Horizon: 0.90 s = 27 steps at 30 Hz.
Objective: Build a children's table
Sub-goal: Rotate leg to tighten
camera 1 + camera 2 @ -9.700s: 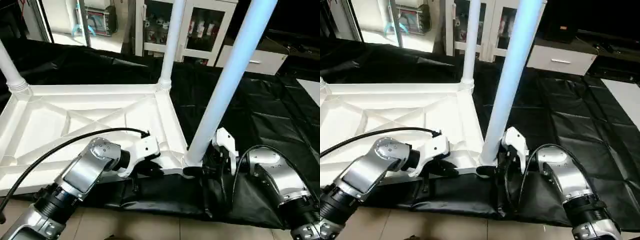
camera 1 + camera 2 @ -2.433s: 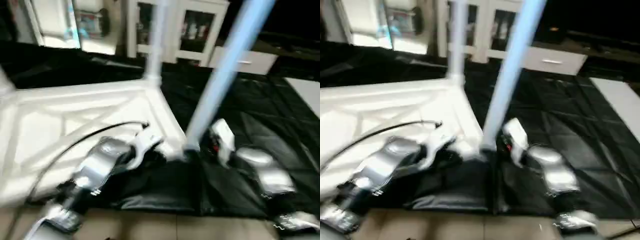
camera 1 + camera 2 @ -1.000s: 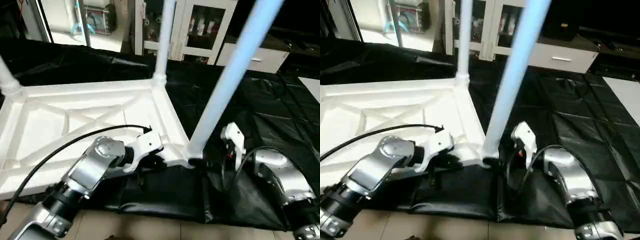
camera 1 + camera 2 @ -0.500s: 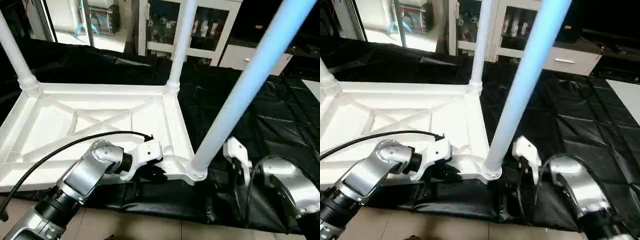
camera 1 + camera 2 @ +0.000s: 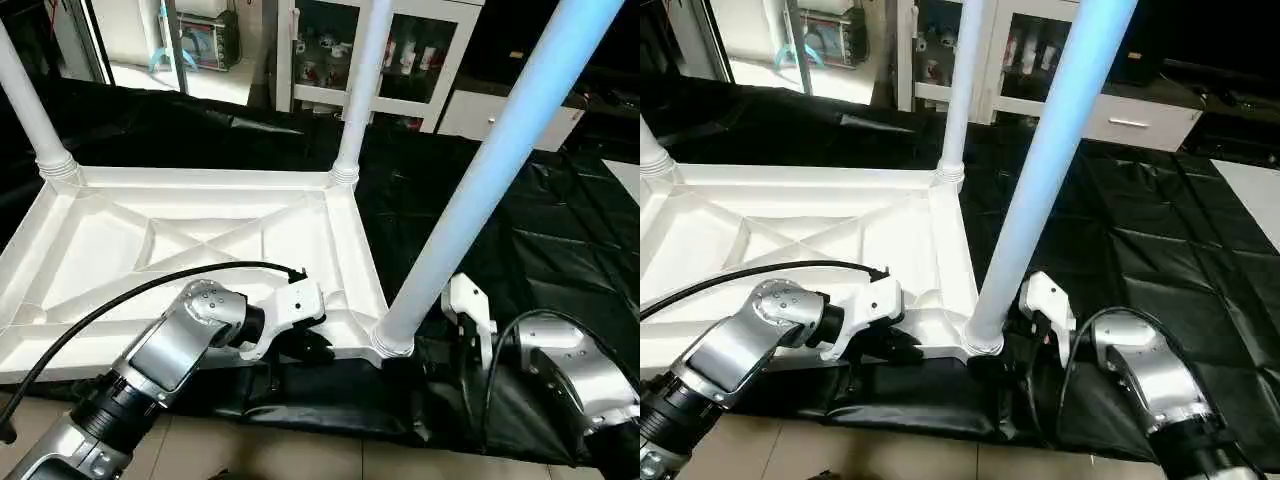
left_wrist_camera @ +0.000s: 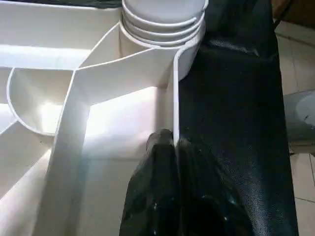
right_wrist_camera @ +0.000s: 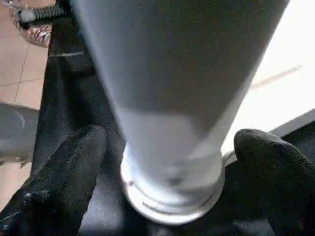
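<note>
No text, label or number can be read anywhere

One upturned white table top (image 5: 180,240), three legs standing in its corner sockets: near leg (image 5: 480,180), far leg (image 5: 360,90), far-left leg (image 5: 30,100); two grippers, left gripper (image 5: 305,345), right gripper (image 5: 1015,350).

You see a big black sheet (image 5: 560,230) spread over a work table, shiny and full of folds. At its near edge the tan tile floor (image 5: 300,460) peeks out. Behind stands a white cabinet (image 5: 400,45) with glass doors, and a low white drawer (image 5: 1140,120) beside it.
</note>
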Motion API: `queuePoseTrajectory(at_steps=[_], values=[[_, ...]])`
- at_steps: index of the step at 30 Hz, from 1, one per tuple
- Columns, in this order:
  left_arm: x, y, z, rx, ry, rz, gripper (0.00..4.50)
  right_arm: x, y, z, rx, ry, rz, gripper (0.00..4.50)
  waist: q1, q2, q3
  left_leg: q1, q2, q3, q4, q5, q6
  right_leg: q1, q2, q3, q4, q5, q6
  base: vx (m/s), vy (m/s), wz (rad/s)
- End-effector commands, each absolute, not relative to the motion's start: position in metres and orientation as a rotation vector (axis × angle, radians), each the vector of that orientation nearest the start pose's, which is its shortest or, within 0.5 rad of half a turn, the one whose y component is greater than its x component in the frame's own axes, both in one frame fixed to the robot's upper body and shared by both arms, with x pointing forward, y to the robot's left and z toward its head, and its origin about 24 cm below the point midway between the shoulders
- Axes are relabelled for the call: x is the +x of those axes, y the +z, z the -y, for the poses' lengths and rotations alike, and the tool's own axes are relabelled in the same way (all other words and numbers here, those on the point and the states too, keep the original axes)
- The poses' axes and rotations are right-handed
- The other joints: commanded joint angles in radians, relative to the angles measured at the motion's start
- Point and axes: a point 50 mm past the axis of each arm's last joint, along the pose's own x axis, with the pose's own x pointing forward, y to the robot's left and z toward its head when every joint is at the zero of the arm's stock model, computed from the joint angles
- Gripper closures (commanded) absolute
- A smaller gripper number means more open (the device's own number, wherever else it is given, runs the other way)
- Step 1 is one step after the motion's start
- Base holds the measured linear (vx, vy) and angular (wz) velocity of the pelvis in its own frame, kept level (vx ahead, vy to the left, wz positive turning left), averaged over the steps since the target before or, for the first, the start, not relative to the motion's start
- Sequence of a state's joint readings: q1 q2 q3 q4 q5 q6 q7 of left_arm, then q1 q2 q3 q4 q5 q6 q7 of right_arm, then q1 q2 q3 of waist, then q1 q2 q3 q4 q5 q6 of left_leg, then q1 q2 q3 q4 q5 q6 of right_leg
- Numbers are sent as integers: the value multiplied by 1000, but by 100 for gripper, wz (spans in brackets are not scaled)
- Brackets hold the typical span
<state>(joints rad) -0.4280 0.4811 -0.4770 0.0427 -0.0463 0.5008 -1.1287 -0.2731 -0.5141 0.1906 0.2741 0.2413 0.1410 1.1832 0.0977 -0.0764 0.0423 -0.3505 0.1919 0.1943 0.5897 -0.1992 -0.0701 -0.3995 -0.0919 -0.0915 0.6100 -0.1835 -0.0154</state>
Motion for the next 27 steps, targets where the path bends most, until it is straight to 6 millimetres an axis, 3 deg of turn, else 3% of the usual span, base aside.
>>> queuePoseTrajectory(at_steps=[1,12,21,24,27], values=[[260,51,-101,435,-1452,-604,450,269,46,180,-181,1236,-346,31,-2,0,-49,6,50,-21,-73,-187,31,43,-66,59,-73,-237,-184,0,0,0],[260,51,-101,435,-1450,-605,450,271,47,179,-169,1242,-346,51,-1,0,-51,5,50,-21,-72,-175,32,46,-66,59,-70,-214,-187,0,0,0],[260,51,-101,435,-1448,-610,450,270,41,184,-198,1275,-391,114,-1,-1,-51,5,50,-20,-70,-177,36,46,-65,58,-69,-211,-195,0,0,0],[265,50,-101,434,-1392,-610,450,274,34,183,-196,1184,-403,144,-3,-1,-49,5,50,-20,-71,-181,32,45,-66,59,-71,-222,-196,0,0,0],[287,49,-97,401,-1183,-584,450,284,17,179,-187,972,-430,171,-14,0,-43,7,47,-24,-75,-249,-2,40,-67,56,-87,-357,-158,0,0,0]])
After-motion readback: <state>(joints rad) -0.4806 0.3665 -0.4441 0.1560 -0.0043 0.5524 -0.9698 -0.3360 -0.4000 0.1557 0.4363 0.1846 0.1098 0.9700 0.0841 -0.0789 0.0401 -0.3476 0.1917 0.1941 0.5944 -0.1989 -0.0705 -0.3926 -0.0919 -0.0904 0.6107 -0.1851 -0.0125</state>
